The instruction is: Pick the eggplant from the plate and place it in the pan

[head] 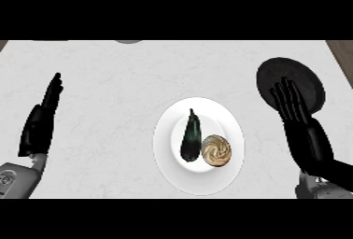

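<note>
Eggplant point(191, 139): long, slim, very dark skin with a greenish sheen, tapering to a thin stem tip that points away from the robot. It lies lengthwise on the white plate point(173, 177), left of centre. Just beside it to the right, apparently touching near its lower end, sits a round tan pastry point(218, 151) with a swirl on top.

Pan point(289, 84): dark, round, at the counter's point(110, 116) right far side, well apart from the plate.

Right hand point(293, 105): fingers straight and slightly spread, overlapping the pan's near edge in view; contact cannot be judged from this angle.

Left hand point(43, 122): rests at the left, seen edge-on, fingers straight and pressed together, holding nothing.
</note>
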